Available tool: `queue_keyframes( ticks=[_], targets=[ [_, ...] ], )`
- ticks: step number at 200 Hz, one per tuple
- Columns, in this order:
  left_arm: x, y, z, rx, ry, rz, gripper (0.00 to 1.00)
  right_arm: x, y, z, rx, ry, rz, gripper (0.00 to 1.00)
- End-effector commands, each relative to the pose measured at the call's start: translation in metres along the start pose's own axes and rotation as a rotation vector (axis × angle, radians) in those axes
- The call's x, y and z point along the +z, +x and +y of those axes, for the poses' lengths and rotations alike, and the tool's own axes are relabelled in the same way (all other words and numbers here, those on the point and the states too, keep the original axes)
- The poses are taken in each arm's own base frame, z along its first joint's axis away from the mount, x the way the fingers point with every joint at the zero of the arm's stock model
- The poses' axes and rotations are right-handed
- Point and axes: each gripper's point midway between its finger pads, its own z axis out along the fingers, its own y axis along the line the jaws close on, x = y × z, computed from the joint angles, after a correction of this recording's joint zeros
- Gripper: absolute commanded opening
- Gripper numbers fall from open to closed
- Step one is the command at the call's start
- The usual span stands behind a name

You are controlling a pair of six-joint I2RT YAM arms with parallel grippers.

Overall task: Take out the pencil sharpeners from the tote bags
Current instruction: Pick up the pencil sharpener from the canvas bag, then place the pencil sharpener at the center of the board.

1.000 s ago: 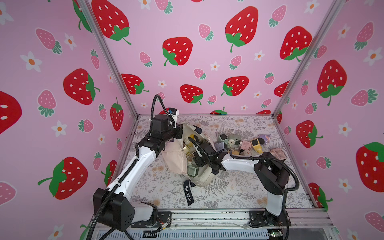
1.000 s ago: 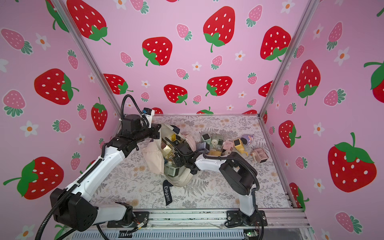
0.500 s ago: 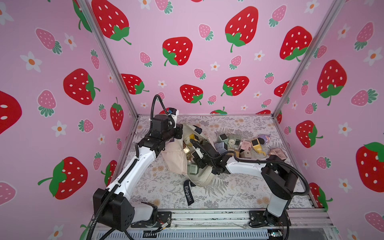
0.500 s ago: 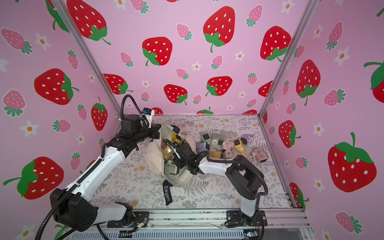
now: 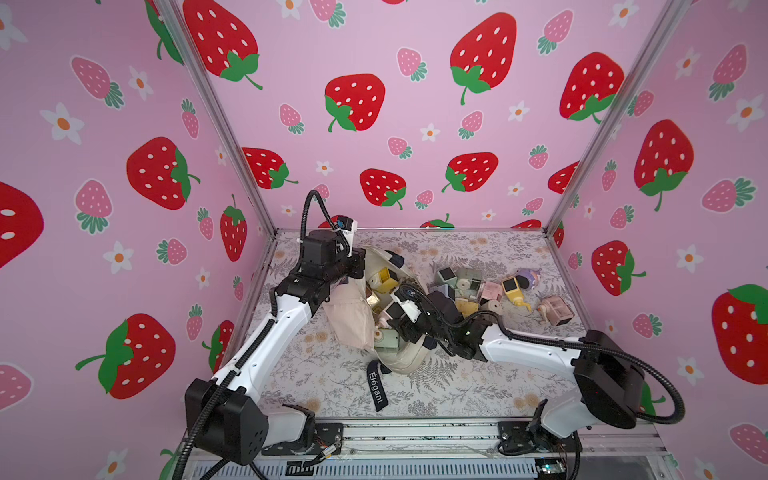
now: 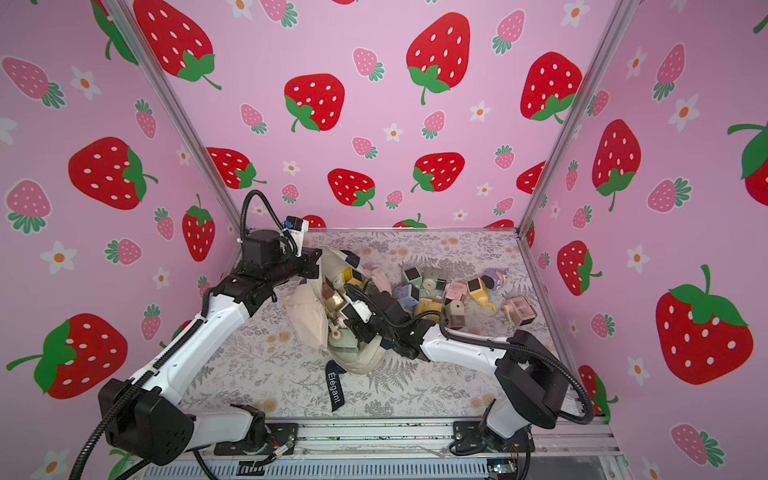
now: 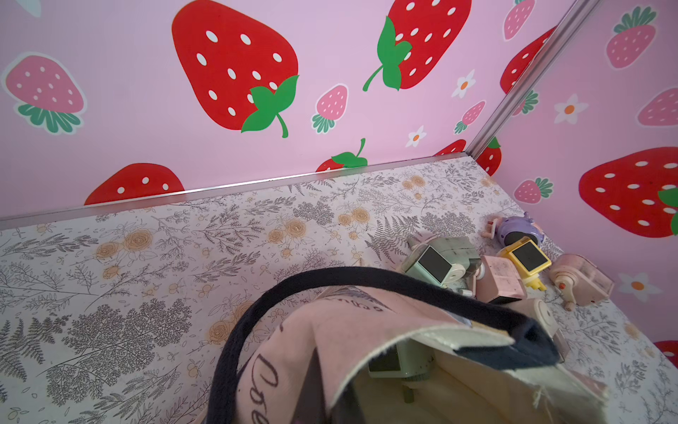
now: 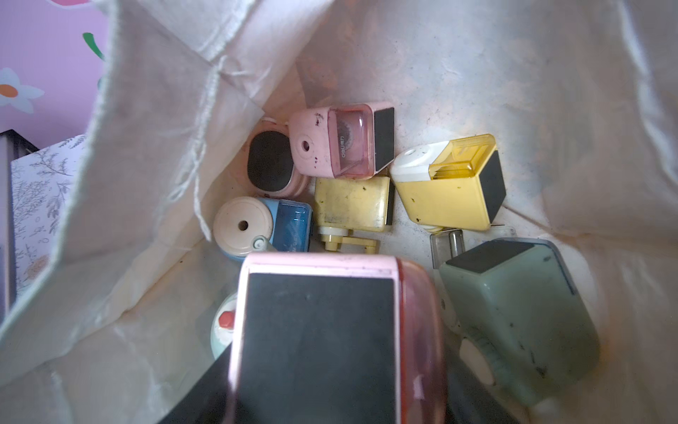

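In both top views the left gripper (image 5: pixel 362 267) is pressed together on the rim of the tote (image 5: pixel 349 324) and holds its mouth up off the table (image 5: pixel 457 390). The right gripper (image 5: pixel 392 324) reaches into that mouth from the opposite side. There the arm and the cloth hide its jaws, so these views do not tell what it has.

The right wrist view settles it. A pink sharpener (image 8: pixel 319 330), dark window up, fills the space right at the hand, with dark fingers (image 8: pixel 209 392) against both sides: the gripper is pinching it. Beyond the hand, on the tote's floor, lie more sharpeners: a second pink (image 8: pixel 341 143), a yellow (image 8: pixel 447 191), a pale yellow (image 8: pixel 352 205) and a blue (image 8: pixel 264 227). A green one (image 8: pixel 513 304) sits just beside the held one.

The left wrist view shows its own dark fingers closed on the cloth. It shows the tote's rim and navy strap (image 7: pixel 330 279) close under the hand, with one green sharpener (image 7: pixel 400 363) inside. Past the rim it shows what the right wrist view cannot: sharpeners already out on the table, well apart from the left gripper, among them a yellow (image 7: pixel 528 257) and a purple (image 7: pixel 517 229). The top views place this pile (image 5: pixel 467 286) just behind the right arm. They also show the black strap (image 5: pixel 376 386) trailing from the tote toward the robot's base.
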Motion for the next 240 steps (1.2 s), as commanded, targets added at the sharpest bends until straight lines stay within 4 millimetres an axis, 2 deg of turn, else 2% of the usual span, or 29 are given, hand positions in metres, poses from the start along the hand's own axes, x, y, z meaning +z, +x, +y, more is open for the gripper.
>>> queue_keyframes(
  ticks=[1, 51, 104, 153, 201, 240],
  targets=[
    [-0.019, -0.044, -0.012, 0.051, 0.035, -0.161, 0.0, -0.022, -0.034, 0.006, -0.042, -0.026, -0.136, 0.56],
    [-0.018, -0.045, -0.012, 0.05, 0.036, -0.161, 0.0, -0.054, -0.037, 0.001, -0.047, 0.004, -0.208, 0.56],
    [-0.017, -0.044, -0.012, 0.047, 0.04, -0.158, 0.0, -0.087, -0.012, -0.024, -0.004, 0.143, -0.216, 0.56],
    [-0.015, -0.044, -0.012, 0.046, 0.04, -0.154, 0.0, -0.126, -0.001, -0.029, 0.037, 0.169, -0.242, 0.56],
    [-0.015, -0.044, -0.011, 0.044, 0.037, -0.151, 0.0, -0.178, 0.014, -0.056, 0.111, 0.318, -0.305, 0.56],
    [-0.015, -0.044, -0.011, 0.041, 0.038, -0.151, 0.0, -0.21, 0.032, -0.082, 0.18, 0.474, -0.34, 0.55]
  ],
)
